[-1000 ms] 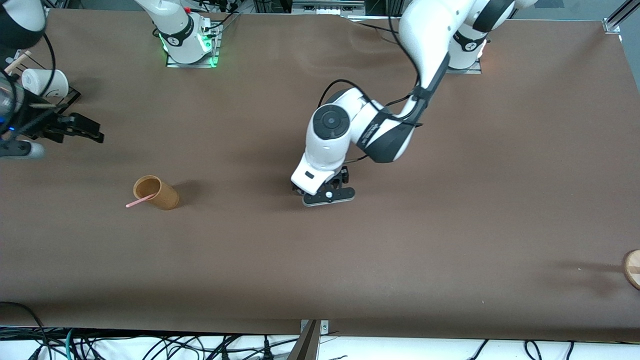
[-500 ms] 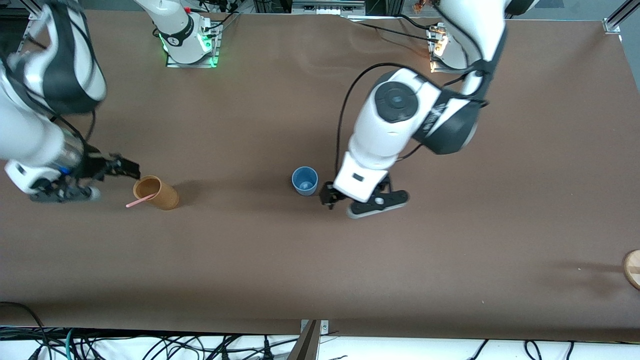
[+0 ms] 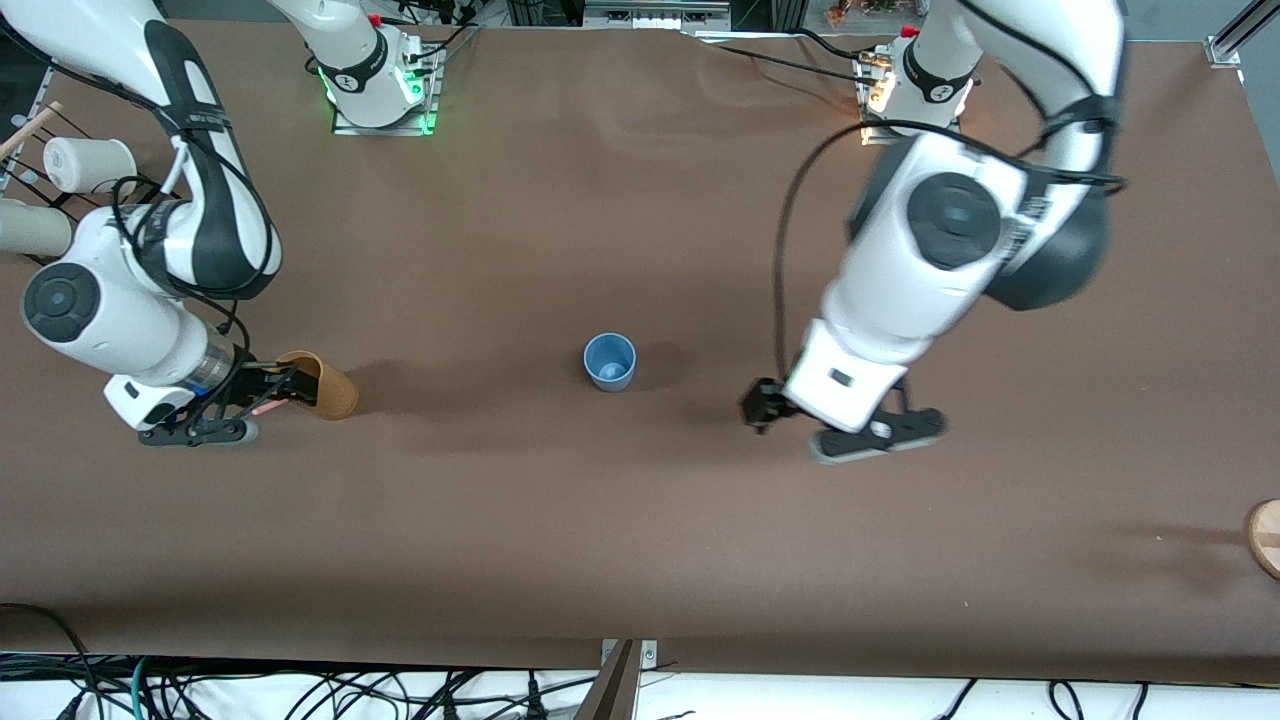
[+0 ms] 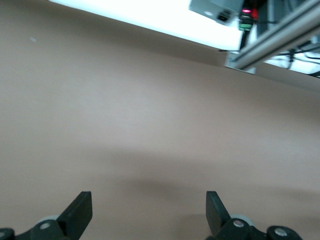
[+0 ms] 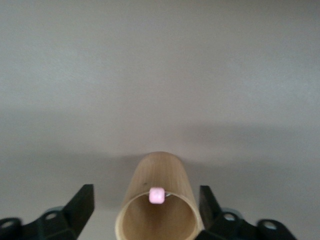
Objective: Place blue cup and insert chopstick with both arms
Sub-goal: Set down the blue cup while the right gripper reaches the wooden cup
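Observation:
The blue cup (image 3: 610, 361) stands upright mid-table with nothing touching it. A tan cup (image 3: 326, 386) stands upright toward the right arm's end. The pink chopstick (image 3: 265, 407) pokes out of its mouth, and its square end (image 5: 157, 195) shows at the rim of the tan cup (image 5: 159, 180). My right gripper (image 3: 268, 392) (image 5: 146, 210) is low at that mouth, open, one finger on each side of the cup with a gap at both. My left gripper (image 3: 770, 410) (image 4: 148, 215) hangs open over bare table, off toward the left arm's end from the blue cup.
A white cup (image 3: 90, 165) and a light wooden stick (image 3: 30, 125) sit on a rack at the right arm's end of the table. A round wooden piece (image 3: 1265, 538) lies at the table's edge at the left arm's end.
The left gripper has drawn away from the blue cup, which now stands free. The right arm has swung in from the table's end and come down at the tan cup's mouth.

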You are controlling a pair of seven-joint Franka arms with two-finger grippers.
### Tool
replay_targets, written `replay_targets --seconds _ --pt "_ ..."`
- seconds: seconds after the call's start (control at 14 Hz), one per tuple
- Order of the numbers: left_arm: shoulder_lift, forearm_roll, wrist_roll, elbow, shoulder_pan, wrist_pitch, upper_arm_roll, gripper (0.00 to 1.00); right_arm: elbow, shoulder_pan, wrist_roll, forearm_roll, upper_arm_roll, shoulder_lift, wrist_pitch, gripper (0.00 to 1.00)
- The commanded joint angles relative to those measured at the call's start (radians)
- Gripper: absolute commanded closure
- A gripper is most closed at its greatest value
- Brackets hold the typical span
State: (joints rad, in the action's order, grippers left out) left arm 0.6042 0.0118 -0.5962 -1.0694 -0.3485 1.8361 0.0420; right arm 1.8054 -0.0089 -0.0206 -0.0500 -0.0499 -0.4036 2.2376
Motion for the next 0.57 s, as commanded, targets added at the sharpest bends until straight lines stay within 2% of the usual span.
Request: replay_targets --seconds 0.0,0.21,0.43,0.5 --pt "-0.106 0.025 0.171 -0.104 0.092 -0.052 0.01 0.0 0.04 -0.003 -0.025 -0.036 -0.001 0.034 0.03 0.3" --pt "-0.144 0.025 0.275 -0.104 0.186 -0.124 0.012 0.0 0.048 -0.002 -0.027 -0.034 -0.001 0.034 0.028 0.52" --pt "-0.184 0.025 0.413 -0.107 0.293 -0.19 0.025 0.0 0.048 -0.003 -0.027 -0.034 -0.001 0.031 0.031 0.63" --pt "-0.202 0.025 0.43 -0.11 0.327 -0.213 0.032 0.0 0.048 -0.003 -0.038 -0.034 -0.001 0.031 0.031 0.69"
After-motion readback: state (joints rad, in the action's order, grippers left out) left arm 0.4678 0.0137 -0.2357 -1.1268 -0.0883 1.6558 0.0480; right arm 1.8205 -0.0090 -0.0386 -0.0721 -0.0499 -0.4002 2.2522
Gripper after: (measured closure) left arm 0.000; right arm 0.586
